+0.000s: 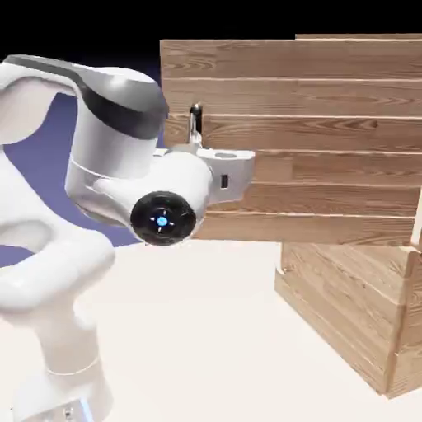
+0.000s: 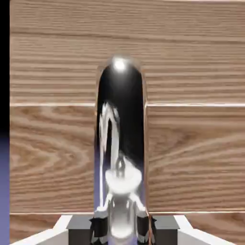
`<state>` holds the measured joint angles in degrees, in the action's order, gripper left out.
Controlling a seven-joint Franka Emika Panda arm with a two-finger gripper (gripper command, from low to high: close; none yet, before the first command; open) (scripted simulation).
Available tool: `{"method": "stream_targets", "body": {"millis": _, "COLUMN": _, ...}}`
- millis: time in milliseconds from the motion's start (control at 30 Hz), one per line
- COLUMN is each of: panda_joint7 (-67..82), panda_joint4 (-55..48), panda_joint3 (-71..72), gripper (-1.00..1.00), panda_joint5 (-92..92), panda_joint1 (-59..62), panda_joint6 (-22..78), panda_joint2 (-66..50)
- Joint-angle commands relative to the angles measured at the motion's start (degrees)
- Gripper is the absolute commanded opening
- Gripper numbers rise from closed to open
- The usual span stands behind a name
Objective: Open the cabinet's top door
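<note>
Pincer (image 2: 119, 228) grips the handle (image 2: 120, 139) of the swung-out top door (image 1: 305, 140).

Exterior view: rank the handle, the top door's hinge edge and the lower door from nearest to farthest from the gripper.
1. Handle: the gripper is shut on it, at the door's free edge.
2. Lower door: below and to the picture's right, closed.
3. Top door hinge edge: far right of the swung-out panel.
</note>
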<state>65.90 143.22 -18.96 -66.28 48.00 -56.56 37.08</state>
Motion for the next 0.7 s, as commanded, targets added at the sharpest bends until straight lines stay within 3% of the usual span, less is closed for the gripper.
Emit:
{"method": "stream_targets", "body": {"millis": 0, "panda_joint7": 0.9, "panda_joint4": -1.8, "panda_joint3": -1.1, "gripper": -1.0, "panda_joint5": 1.1, "panda_joint1": -0.6, "panda_joint6": 1.6, "panda_joint2": -2.1}}
{"method": "stream_targets", "body": {"millis": 667, "panda_joint7": 20.8, "panda_joint4": -41.2, "panda_joint3": -12.0, "gripper": -1.0, "panda_joint5": 13.6, "panda_joint1": -4.8, "panda_joint6": 33.3, "panda_joint2": -40.9}}
